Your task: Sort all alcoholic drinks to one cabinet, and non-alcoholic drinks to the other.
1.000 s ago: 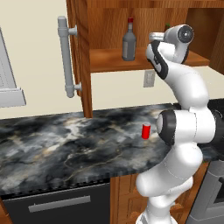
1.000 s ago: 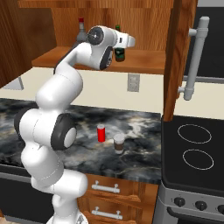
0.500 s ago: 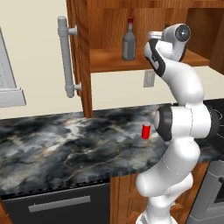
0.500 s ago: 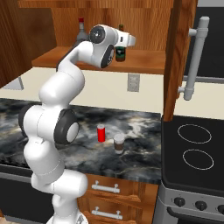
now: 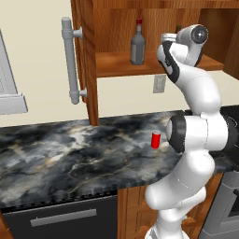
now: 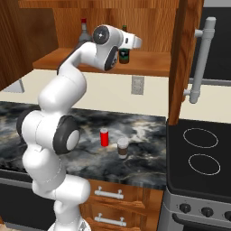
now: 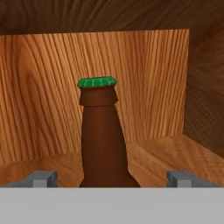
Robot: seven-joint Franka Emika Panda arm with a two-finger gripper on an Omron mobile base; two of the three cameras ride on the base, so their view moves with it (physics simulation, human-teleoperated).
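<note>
The brown beer bottle (image 7: pixel 100 140) with a green cap stands upright on the shelf of the open reddish-brown wall cabinet (image 5: pixel 112 63). My gripper (image 7: pixel 112 179) faces it and is open, with one fingertip on each side and neither touching the glass. From the right base view the beer bottle (image 6: pixel 123 55) shows its green label just below my hand. The grey glass bottle (image 5: pixel 137 46) with a red cap stands further left on the same shelf. Down on the counter are the small red can (image 6: pixel 104 136) and, beside it, the dark brown cup (image 6: pixel 122 147) with a pale lid.
The cabinet's open doors carry long grey bar handles (image 5: pixel 70 60) (image 6: pixel 200 67). A dark marbled counter (image 5: pixel 70 158) runs below. A black stove top (image 6: pixel 200 153) sits at the right, and a wall outlet (image 6: pixel 137 85) is under the shelf.
My hand has shifted only slightly in front of the shelf. The bottles, can and cup stand where they were.
</note>
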